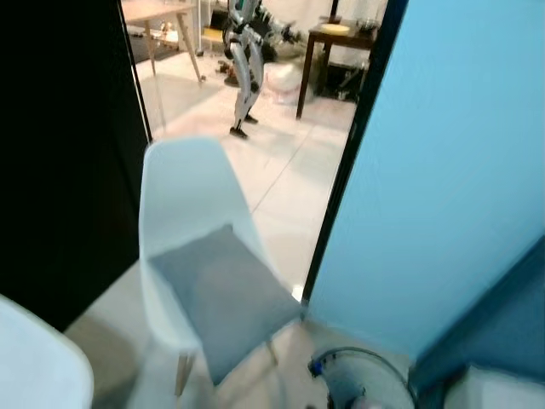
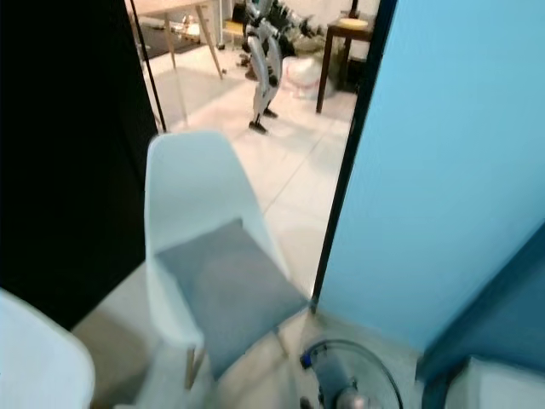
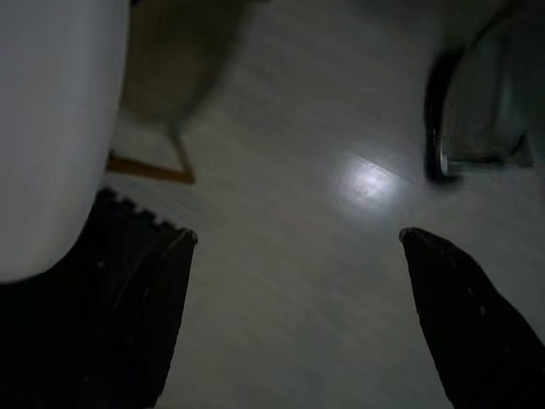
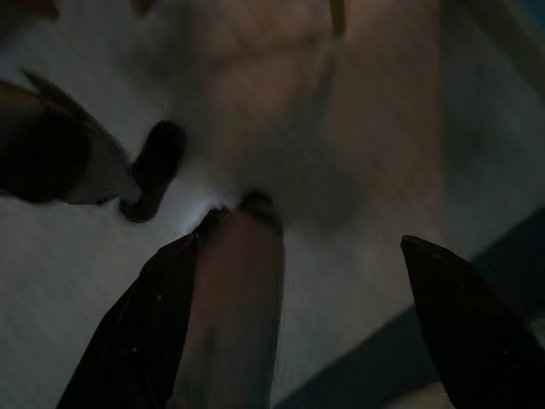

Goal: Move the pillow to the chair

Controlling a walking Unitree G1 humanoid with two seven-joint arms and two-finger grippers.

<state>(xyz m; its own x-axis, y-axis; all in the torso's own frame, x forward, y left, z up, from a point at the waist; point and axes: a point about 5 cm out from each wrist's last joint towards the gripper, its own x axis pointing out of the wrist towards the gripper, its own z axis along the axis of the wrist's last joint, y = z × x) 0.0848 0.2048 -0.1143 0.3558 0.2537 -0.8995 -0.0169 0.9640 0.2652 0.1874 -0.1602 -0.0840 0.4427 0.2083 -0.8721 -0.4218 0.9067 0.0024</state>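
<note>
The pillow is seen lying flat on the seat of the white chair, one corner hanging over the seat's front edge. It is a thin, square, grey cushion with a soft matte cover, slightly turned on the seat so that its edges do not line up with the chair's.

Judged from this, the placing step appears to be done, since the pillow rests wholly on the chair and nothing grips it. What is left is probably only to back away without nudging the chair; if a neater result is wanted, the overhanging corner could be pushed back.

The left gripper is held released, its two black fingers spread wide over bare floor near the chair. The right gripper is likewise spread and empty, pointed at the floor.

Beside the chair, a light blue wall panel is set upright, and part of the robot's own right arm is seen near the chair's front legs. Behind the chair, through the opening, another humanoid robot and a dark wooden table are seen well apart from it.
</note>
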